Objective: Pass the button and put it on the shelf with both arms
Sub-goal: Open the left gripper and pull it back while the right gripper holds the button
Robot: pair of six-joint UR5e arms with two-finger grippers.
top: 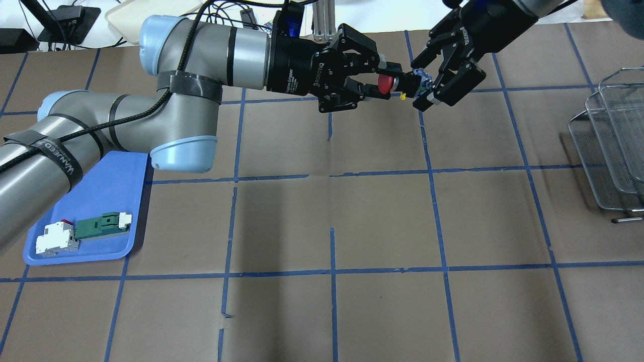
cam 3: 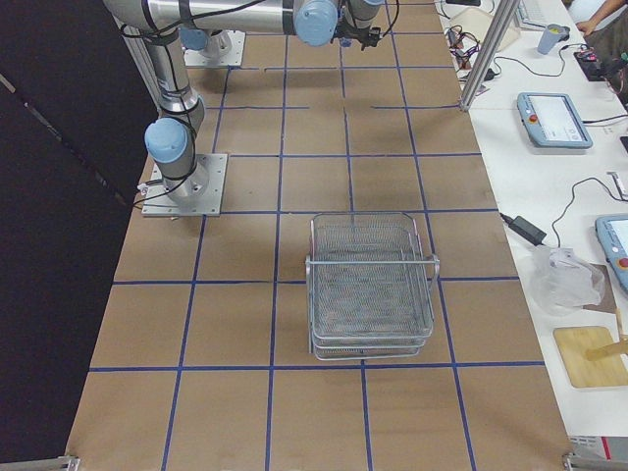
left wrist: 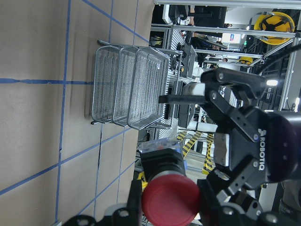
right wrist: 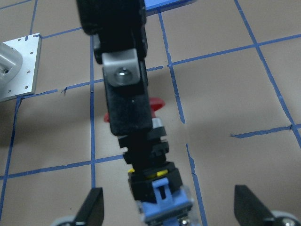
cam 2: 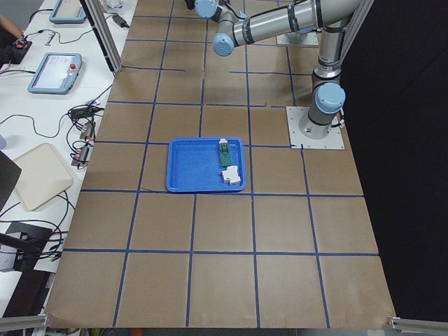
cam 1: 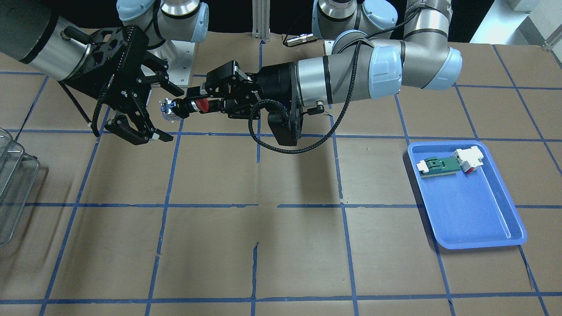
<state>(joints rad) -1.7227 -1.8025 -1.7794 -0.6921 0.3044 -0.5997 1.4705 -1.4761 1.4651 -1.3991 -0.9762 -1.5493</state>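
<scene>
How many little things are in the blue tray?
2. A green-and-white flat part lies near one end of the blue tray, and a white-and-red block sits right next to it. The whole tray shows, so nothing looks hidden.

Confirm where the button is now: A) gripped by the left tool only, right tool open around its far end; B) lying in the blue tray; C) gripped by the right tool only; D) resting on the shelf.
A: the left tool is shut on the button at its red cap, and the right tool stands open around its base end.
</scene>
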